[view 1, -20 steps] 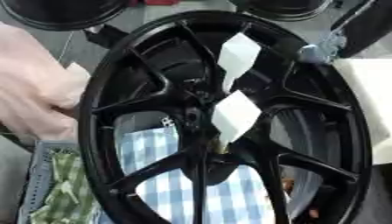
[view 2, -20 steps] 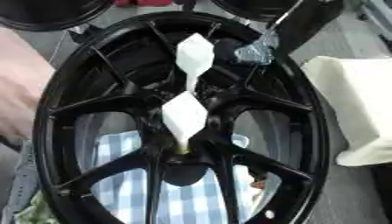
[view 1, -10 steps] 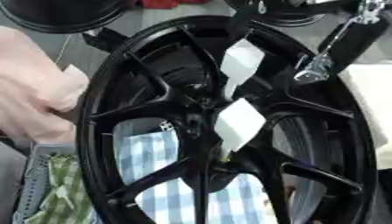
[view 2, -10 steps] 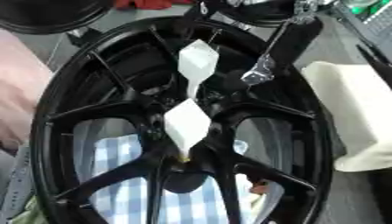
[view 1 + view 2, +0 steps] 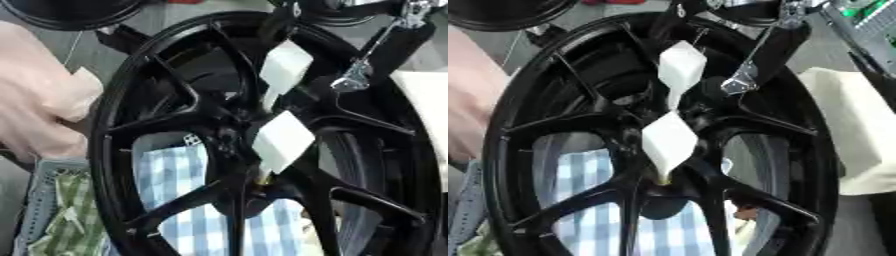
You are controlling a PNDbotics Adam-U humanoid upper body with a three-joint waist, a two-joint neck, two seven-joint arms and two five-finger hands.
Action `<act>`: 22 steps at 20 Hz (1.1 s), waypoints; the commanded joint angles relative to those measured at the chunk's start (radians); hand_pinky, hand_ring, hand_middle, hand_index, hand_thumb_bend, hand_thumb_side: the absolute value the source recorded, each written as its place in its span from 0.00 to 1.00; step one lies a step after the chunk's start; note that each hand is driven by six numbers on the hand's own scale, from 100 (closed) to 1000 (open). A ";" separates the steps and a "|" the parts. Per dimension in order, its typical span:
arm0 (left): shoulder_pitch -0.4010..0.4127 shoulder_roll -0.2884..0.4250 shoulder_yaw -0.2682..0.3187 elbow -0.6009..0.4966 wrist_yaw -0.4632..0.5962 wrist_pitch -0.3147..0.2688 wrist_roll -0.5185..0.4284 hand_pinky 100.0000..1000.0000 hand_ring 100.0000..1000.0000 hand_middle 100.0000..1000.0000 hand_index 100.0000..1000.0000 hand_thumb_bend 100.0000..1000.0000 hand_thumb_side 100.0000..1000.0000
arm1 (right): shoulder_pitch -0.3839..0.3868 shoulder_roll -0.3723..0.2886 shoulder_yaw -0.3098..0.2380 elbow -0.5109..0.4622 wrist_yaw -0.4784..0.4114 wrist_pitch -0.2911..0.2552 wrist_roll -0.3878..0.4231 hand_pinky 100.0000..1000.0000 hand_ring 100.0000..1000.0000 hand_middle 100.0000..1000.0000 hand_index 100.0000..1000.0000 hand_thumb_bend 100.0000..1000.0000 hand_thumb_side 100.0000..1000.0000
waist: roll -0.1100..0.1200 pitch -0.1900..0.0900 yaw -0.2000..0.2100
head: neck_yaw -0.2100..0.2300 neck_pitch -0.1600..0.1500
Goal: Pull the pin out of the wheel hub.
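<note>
1. Lying flat and filling both views is the black wheel hub [image 5: 658, 140], its spokes meeting at a dark centre; it is being kept face up, probably so that the centre faces the robot.
2. Steadying the rim from the view's left is a person's hand [image 5: 39, 100], which is pressing against the outer edge, presumably to stop the hub shifting during the pull.
3. Sitting at the centre of the spokes is the pin [image 5: 667, 145], a pale piece with two whitish blocks, its lower tip resting in the hub's centre hole.
4. Reaching down from the upper right is the right hand [image 5: 750, 75], a black finger with a silver tip lying just beside the pin's upper block; whether its fingers are apart or together cannot be told.
5. Showing nowhere is the left hand.
6. Lying beneath the hub is a blue checked cloth [image 5: 175, 200].
</note>
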 commanded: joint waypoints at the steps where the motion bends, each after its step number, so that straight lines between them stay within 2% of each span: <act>1: -0.005 0.010 0.005 -0.018 0.004 0.000 -0.005 0.73 0.88 0.62 0.73 0.05 0.81 | -0.012 -0.014 -0.018 0.006 0.012 -0.002 -0.011 0.91 0.94 0.80 0.92 0.27 0.00 | 0.004 -0.018 0.004 | -0.005 -0.010; 9: -0.007 0.005 0.006 -0.018 0.005 0.000 -0.004 0.73 0.88 0.62 0.73 0.05 0.82 | -0.002 -0.011 -0.016 0.019 0.023 -0.008 -0.009 0.90 0.92 0.72 0.85 0.19 0.00 | -0.001 -0.008 0.010 | -0.007 -0.008; 15: -0.006 0.002 0.007 -0.018 0.008 0.002 -0.003 0.73 0.88 0.62 0.73 0.05 0.82 | -0.002 -0.007 -0.014 0.024 0.005 -0.001 -0.020 0.88 0.88 0.58 0.76 0.00 0.00 | -0.002 -0.007 0.011 | -0.007 -0.006; 17: -0.005 0.000 0.007 -0.018 0.010 0.004 -0.002 0.73 0.88 0.62 0.73 0.05 0.82 | -0.004 -0.005 -0.013 0.024 -0.008 0.006 -0.022 0.88 0.87 0.54 0.73 0.00 0.00 | -0.003 -0.009 0.011 | -0.007 -0.005; 19: -0.004 -0.001 0.007 -0.018 0.010 0.005 -0.002 0.73 0.88 0.62 0.73 0.05 0.82 | -0.006 -0.004 -0.013 0.023 -0.017 0.013 -0.023 0.87 0.85 0.48 0.68 0.00 0.00 | -0.004 -0.010 0.011 | -0.007 -0.003; 22: -0.005 -0.002 0.008 -0.018 0.011 0.006 -0.001 0.73 0.88 0.62 0.73 0.06 0.82 | -0.007 -0.002 -0.016 0.025 -0.034 0.020 -0.041 0.84 0.77 0.34 0.52 0.00 0.00 | -0.006 -0.010 0.012 | -0.007 -0.005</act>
